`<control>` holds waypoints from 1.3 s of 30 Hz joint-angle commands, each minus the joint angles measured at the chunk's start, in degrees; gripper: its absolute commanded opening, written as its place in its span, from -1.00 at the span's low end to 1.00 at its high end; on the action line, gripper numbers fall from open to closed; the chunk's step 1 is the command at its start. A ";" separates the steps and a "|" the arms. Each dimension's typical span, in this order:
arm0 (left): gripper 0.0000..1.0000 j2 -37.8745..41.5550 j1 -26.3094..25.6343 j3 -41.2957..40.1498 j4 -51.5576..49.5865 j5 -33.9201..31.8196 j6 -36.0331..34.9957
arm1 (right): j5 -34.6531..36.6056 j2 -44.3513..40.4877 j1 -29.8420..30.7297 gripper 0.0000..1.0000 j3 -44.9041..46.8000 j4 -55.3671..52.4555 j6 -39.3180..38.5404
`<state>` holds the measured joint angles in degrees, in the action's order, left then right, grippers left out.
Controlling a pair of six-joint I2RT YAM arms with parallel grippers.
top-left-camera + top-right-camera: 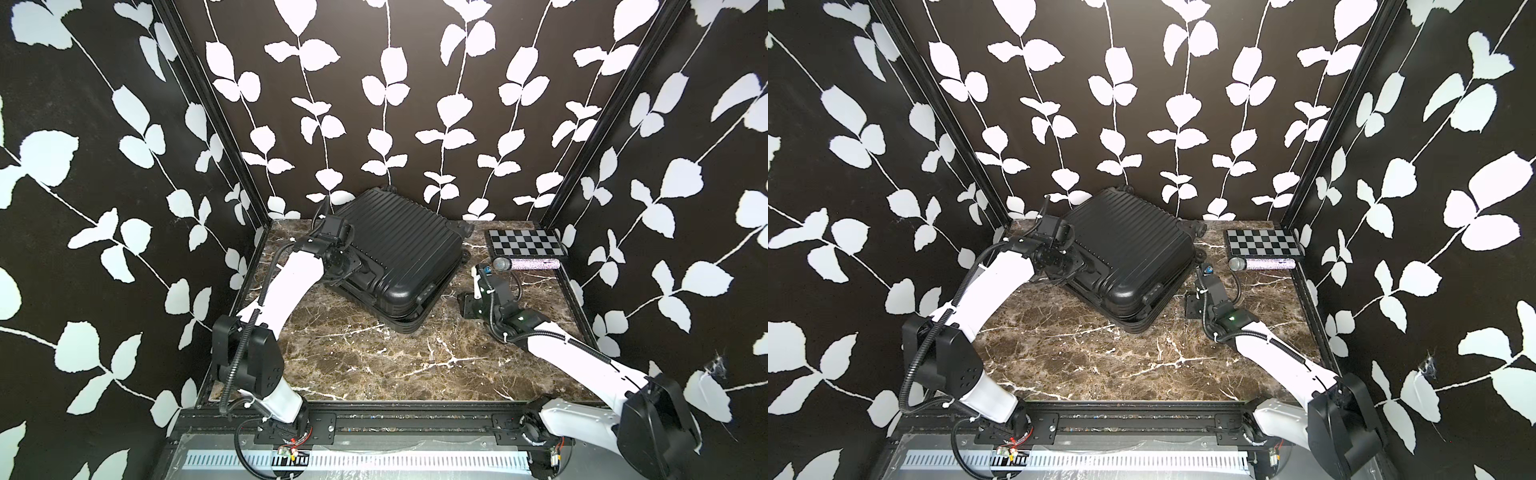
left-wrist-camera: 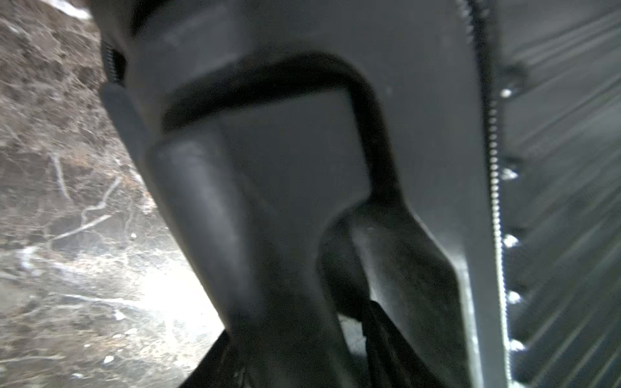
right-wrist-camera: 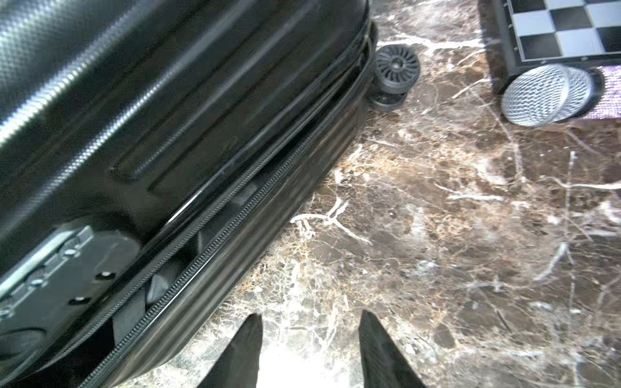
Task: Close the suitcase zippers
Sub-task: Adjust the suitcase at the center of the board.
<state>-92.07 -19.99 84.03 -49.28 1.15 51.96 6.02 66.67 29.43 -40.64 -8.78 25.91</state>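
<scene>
The right pincer (image 3: pixel 309 352) stands spread. Its two dark fingertips (image 3: pixel 247 349) are apart with only bare marble between them, just beside the suitcase's flank and not touching it. The left pincer (image 1: pixel 360 269) is pushed up against the opposite side of the suitcase (image 1: pixel 395 249), at the moulded side handle (image 2: pixel 268 161). Its wrist view is filled by that blurred handle, so I cannot tell whether the jaws are spread or pinching anything.

The suitcase, a black ribbed hard-shell, lies flat on the marble tabletop (image 1: pixel 374 365), turned at an angle, with its far end close to the back wall. In both top views the shell reads as one dark block and the seam is hard to make out.

The right wrist view shows more. The zippers (image 3: pixel 235 215) are undone along this flank, with two rows of teeth standing apart and a dark gap between them. Next to the gap a combination lock (image 3: pixel 50 265) is set into the shell, its dials too blurred to read. A spoked spinner wheel (image 3: pixel 396 67) shows at the far corner. The left wrist view gives the zippers from the other side, as a single line of teeth running beside the ribbed shell.

In the back right corner, well apart from the suitcase, lies a chessboard (image 1: pixel 525 243). A mesh-headed microphone (image 1: pixel 525 264) with a glittery lilac handle lies just in front of it.
</scene>
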 commanded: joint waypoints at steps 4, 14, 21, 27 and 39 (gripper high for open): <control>-0.29 -5.06 2.59 4.87 -8.36 -4.78 -16.19 | -1.39 -2.81 -4.67 0.00 3.07 -0.39 -1.25; -0.52 -3.16 11.29 3.31 0.69 0.56 -32.94 | -10.36 -6.46 -11.58 0.17 6.72 -0.73 -5.67; -0.69 -10.94 13.24 13.06 -5.51 5.27 -45.95 | -17.77 -6.14 -11.94 0.19 9.17 3.09 -8.02; -0.72 -17.47 15.27 22.18 -9.35 5.50 -52.42 | -19.67 -7.37 -11.93 0.14 15.35 14.93 -8.92; -0.40 -24.83 17.52 28.90 -10.11 11.31 -53.90 | -27.26 -0.67 -11.84 -0.20 19.06 33.64 -9.45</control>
<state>-114.54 -2.68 113.49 -55.88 9.91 1.17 -16.64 63.55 17.72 -20.32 16.64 16.43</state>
